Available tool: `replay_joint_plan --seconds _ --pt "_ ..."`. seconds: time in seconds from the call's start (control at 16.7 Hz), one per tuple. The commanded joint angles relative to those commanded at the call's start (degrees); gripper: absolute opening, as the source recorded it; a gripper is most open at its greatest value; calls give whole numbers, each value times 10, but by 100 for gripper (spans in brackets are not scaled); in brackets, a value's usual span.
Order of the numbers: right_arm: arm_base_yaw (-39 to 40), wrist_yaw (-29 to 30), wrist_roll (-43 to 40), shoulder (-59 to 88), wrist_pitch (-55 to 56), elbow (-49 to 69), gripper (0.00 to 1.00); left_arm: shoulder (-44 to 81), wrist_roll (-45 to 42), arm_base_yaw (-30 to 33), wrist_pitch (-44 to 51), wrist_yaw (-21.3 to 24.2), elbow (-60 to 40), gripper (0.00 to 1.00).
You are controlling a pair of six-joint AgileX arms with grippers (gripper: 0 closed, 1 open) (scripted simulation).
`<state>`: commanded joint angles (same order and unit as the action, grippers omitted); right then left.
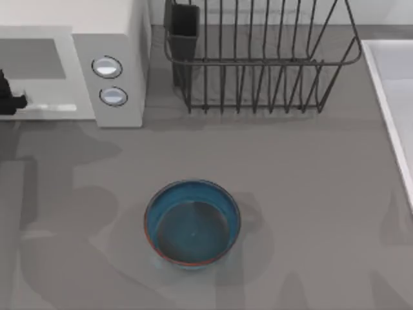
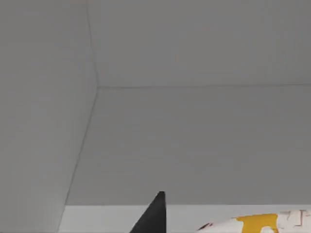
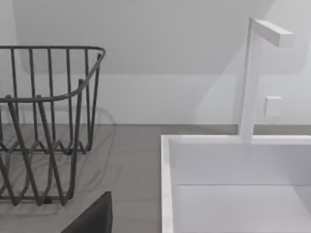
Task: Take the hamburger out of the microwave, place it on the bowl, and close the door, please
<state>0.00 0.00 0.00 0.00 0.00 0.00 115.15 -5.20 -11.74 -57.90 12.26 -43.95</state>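
With its fingers' spread impossible to judge, the left pincer [image 1: 8, 98] reaches into the microwave [image 1: 110, 58] at ten o'clock because the hamburger [image 2: 257, 224] lies inside, just beside one fingertip [image 2: 153, 216], while the bowl [image 1: 192, 223] waits mid-desk.

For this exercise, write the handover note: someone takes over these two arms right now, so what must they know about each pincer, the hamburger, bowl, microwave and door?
Left pincer: at the microwave on the table's left; its wrist view looks into the grey cavity, with the wrapped hamburger close in front of it. Whether it grips yet cannot be told.
Right pincer: parked on the right, facing the wire rack and the white sink.
Bowl: centre front of the table, nothing in it.
Done: reach into the microwave.
Left: grasp the hamburger, lift it out, set it in the bowl, close the door.
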Motion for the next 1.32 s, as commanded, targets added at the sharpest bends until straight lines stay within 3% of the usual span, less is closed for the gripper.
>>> replay_joint_plan --seconds 0.24,0.54,0.72,0.96,1.32 --pt "0 0 0 0 0 0 100 -73 -1 -1 75 -1 -4 0" --pt "0 0 0 0 0 0 100 -74 -2 1 76 -2 -3 0" --pt "0 0 0 0 0 0 100 -66 5 38 70 -39 8 0" --pt "0 0 0 0 0 0 100 -44 34 173 48 -172 42 0" --pt "0 0 0 0 0 0 100 -13 115 511 -8 -462 115 0"
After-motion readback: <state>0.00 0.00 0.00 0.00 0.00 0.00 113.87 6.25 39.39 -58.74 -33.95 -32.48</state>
